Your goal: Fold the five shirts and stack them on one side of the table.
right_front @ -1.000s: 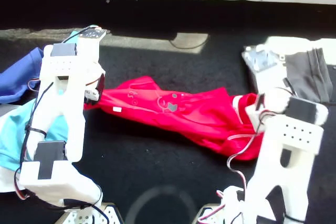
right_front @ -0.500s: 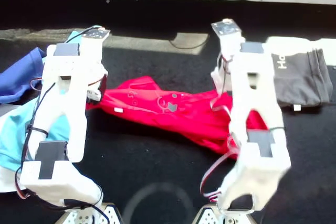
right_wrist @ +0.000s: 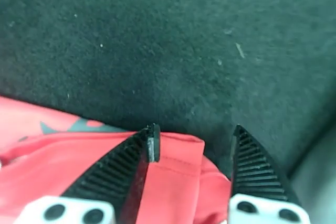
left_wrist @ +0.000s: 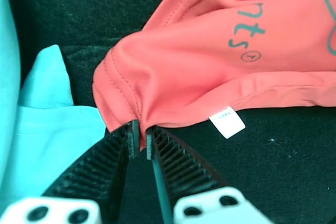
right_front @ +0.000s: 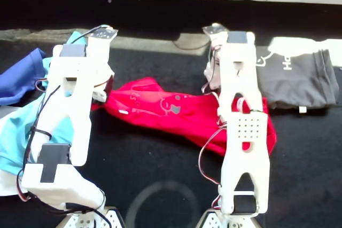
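Teal handwritten-style lettering [left_wrist: 247, 35] crosses the red shirt [left_wrist: 173, 77] just beyond the left end effector [left_wrist: 139, 136], but a fold hides its start, so no whole word reads. A small white label [left_wrist: 227, 121] on the hem beside that end effector shows no legible print. White print [right_front: 287, 63] on the dark grey shirt [right_front: 304, 86], well apart from it, shows an H but no whole word.

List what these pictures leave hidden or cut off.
High view: the right arm covers the right end of the red shirt.
High view: the left arm hides part of the turquoise shirt.
High view: the frame edge cuts off the blue shirt.
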Robot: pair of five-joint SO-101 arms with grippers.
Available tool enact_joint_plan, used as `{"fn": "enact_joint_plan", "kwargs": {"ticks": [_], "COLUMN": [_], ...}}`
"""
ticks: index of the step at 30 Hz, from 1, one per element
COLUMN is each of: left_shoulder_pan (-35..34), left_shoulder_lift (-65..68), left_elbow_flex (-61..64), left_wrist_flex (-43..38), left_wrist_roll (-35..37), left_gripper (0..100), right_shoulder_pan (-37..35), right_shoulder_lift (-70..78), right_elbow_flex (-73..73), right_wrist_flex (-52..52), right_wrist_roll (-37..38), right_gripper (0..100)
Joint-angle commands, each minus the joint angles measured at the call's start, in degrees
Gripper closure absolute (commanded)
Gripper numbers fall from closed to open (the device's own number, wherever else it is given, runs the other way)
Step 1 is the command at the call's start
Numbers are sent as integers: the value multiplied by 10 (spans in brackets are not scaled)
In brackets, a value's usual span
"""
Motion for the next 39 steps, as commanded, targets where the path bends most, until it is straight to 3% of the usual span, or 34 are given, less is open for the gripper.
{"fn": "enact_joint_plan", "kwargs": {"ticks": [1,6,21,27,32,39], "left_shoulder_pan": [6,7,15,24,57,60], "left_shoulder_lift": [-5,-5,-9,-9,-6,-6], "left_elbow_flex": [-3,-4,-14,-95,-177,-97], "left_wrist_flex": [-5,-5,-6,0,62,73], "left_wrist_roll": [2,2,27,55,55,53], "left_gripper": [991,991,991,991,991,991], "right_shoulder_pan": [-4,7,86,69,39,-32], "right_shoulder_lift": [5,2,-36,-195,-320,-409], "right_elbow_flex": [-31,-42,-259,-197,-87,196], "right_wrist_flex": [8,7,11,11,9,9], "right_wrist_roll": [-2,-5,-5,-4,-3,-5], "right_gripper": [796,998,992,992,992,992]}}
